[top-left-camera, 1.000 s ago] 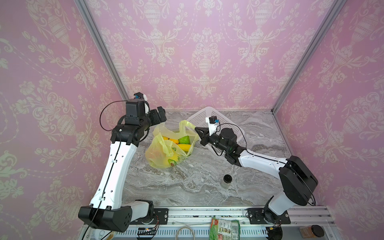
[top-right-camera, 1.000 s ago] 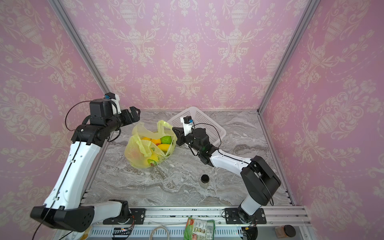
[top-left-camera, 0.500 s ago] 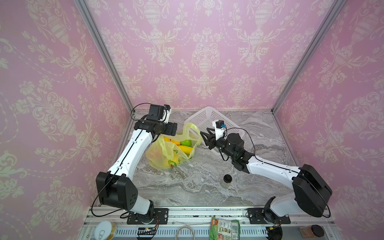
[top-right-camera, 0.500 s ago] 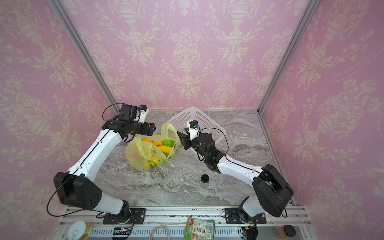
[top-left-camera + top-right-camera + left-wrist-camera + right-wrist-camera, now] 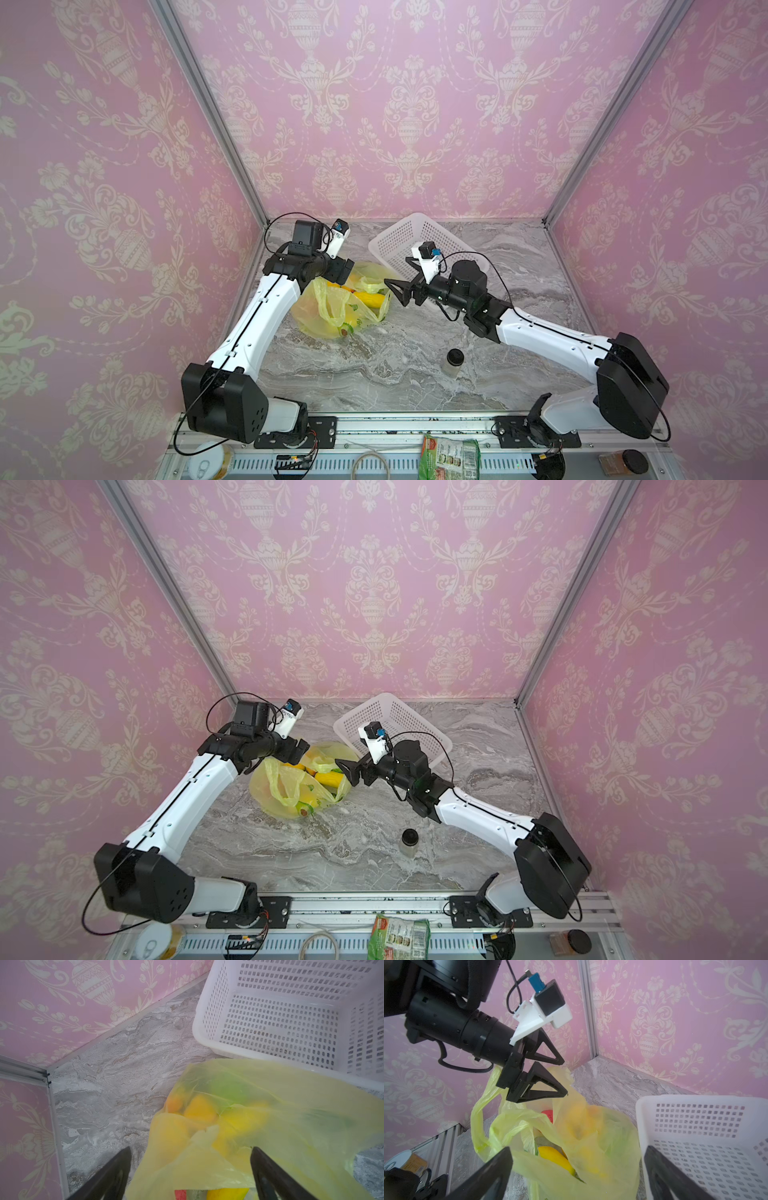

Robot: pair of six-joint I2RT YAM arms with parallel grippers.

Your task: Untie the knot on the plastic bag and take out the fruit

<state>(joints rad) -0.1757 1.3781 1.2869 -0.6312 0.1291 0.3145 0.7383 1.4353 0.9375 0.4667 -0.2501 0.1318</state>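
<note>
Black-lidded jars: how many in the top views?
2. A small clear jar stands on the marble table, toward its front; a brown jar sits outside the front rail, far right. Others may be hidden.

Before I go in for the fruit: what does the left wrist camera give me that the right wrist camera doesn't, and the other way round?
Left wrist only: most of the perforated floor of the basket, with the left hand open over the plastic bag. Right wrist only: the left hand from outside, the bag's open mouth exposing a yellow fruit, the loose handle loops, and a tin near the rail. Both: the bag, blurred fruit through its film, and the basket's near rim.
</note>
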